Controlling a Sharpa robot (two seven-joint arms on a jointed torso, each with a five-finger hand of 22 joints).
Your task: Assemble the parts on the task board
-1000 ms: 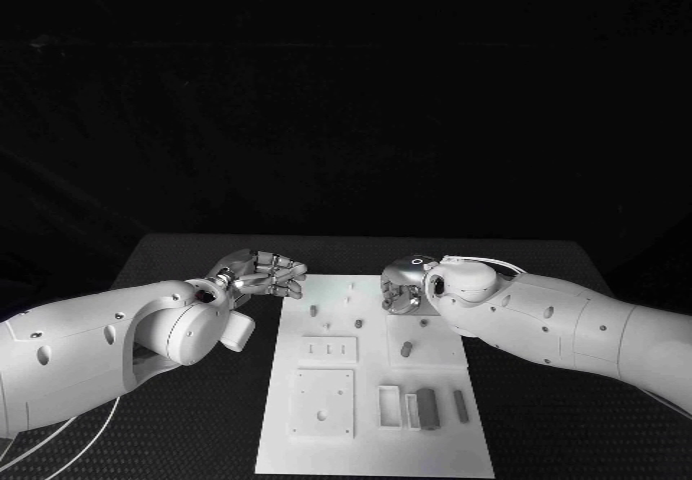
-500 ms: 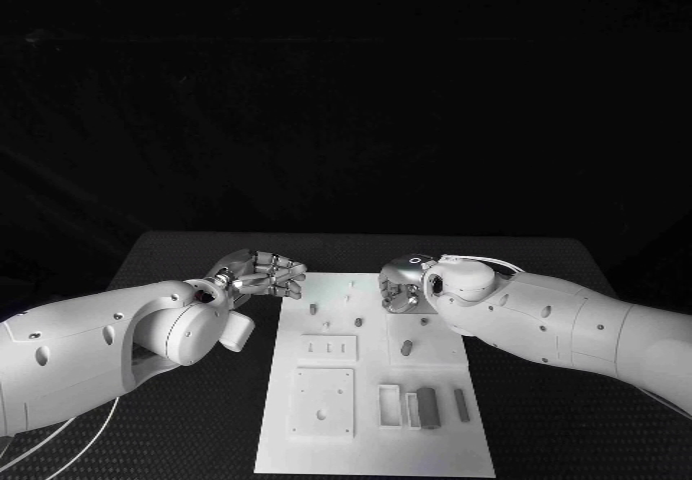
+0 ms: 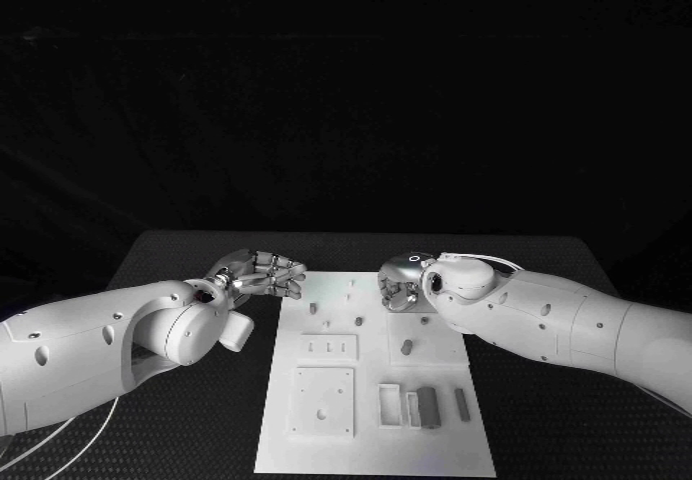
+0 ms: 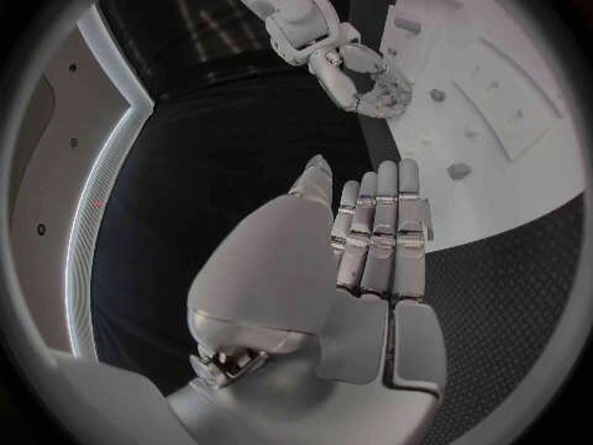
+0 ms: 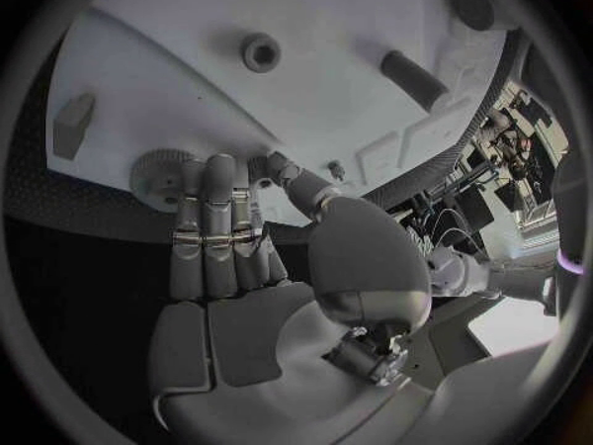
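Right robot hand, fingers extended and empty, reaches the gear (rigid, light; grip its toothed rim) at the task board's 1 o'clock.

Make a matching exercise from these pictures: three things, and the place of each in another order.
Things:
1. left hand
2. right hand
3. dark bar

Places:
A. lying on the near right part of the board
B. over the board's far right part
C. at the board's far left edge

Pairs: 1-C, 2-B, 3-A
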